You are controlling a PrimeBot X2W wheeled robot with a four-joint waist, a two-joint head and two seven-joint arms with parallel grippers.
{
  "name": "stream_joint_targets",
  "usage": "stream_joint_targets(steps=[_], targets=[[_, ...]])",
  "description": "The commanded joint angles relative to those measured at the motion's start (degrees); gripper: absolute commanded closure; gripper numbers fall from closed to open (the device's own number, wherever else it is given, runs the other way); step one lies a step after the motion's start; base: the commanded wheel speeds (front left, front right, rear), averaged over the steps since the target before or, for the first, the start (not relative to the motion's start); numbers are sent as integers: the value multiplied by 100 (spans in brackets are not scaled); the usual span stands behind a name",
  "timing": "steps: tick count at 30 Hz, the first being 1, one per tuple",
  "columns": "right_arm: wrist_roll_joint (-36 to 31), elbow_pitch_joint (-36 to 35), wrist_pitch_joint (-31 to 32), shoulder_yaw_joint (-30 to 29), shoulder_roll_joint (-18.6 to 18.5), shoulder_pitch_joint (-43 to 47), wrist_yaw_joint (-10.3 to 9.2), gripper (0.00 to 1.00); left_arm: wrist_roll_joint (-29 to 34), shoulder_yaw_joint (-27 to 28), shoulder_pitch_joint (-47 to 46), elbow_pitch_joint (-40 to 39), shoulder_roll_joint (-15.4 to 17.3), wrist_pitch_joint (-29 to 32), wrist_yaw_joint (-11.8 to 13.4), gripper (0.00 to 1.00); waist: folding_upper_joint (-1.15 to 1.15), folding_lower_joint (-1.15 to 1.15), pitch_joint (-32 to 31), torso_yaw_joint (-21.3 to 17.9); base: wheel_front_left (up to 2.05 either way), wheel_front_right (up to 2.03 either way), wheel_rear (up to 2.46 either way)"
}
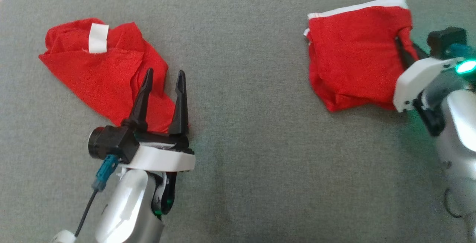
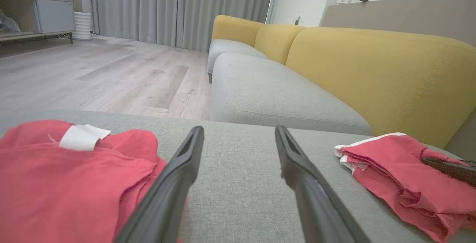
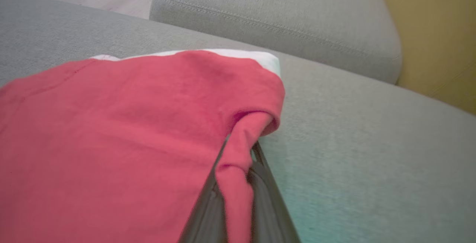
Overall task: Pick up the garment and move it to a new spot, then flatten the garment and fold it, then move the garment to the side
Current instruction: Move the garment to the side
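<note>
Two red garments lie on the grey cushion. The left one (image 1: pixel 96 72) (image 2: pixel 55 176) is crumpled, with a white label on top. My left gripper (image 1: pixel 164 73) (image 2: pixel 238 129) stands open above its near right corner, nothing between the fingers. The right garment (image 1: pixel 353 60) (image 2: pixel 401 176) (image 3: pixel 111 131) is folded over, with a white band along its far edge. My right gripper (image 1: pixel 403 42) (image 3: pixel 240 144) is shut on a fold of red cloth at this garment's right edge; one of its dark fingers (image 2: pixel 446 166) lies on the cloth.
The grey cushion (image 1: pixel 253 142) stretches wide between the two garments. Beyond it stand another grey seat (image 2: pixel 267 94) with a yellow backrest (image 2: pixel 372 68), wooden floor (image 2: pixel 93 75), grey curtains (image 2: pixel 167 8) and a low cabinet (image 2: pixel 37 12).
</note>
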Motion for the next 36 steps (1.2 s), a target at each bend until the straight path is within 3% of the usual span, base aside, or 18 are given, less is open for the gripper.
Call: stream_joint_targets(steps=[1,9,15,20,31,32,33,34,36], targets=[[39,-228,-103,144,-167,-33,-4,100,28,179,-66,-146,47,-29,20,0,0,0,-83,-56,0,0,0],[99,-361,-96,534,-1309,143,-4,100,36,226,54,-197,47,-29,18,0,0,0,-223,-123,0,0,0],[-196,83,-195,-65,-2011,91,-4,100,61,218,24,-255,47,-29,-1,0,0,0,-74,-53,0,0,0],[-622,435,-341,-613,-2126,-63,-4,100,94,261,-38,-271,47,-29,-24,0,0,0,74,-2,0,0,0],[-1355,662,-345,-1325,-1839,-183,-4,100,103,293,-115,-267,47,-29,-38,0,0,0,190,22,0,0,0],[-1413,651,-350,-1391,-1806,-187,-4,66,101,292,-120,-263,47,-29,-36,0,0,0,189,19,0,0,0],[-1460,629,-358,-1451,-1763,-193,-4,5,100,293,-124,-259,47,-29,-34,0,0,0,187,14,0,0,0],[-1486,604,-369,-1526,-1712,-201,-4,0,98,295,-127,-254,47,-29,-32,0,0,0,181,8,0,0,0],[-1547,534,-377,-1640,-1609,-214,-4,0,99,305,-130,-237,47,-29,-31,0,0,0,148,-9,0,0,0]])
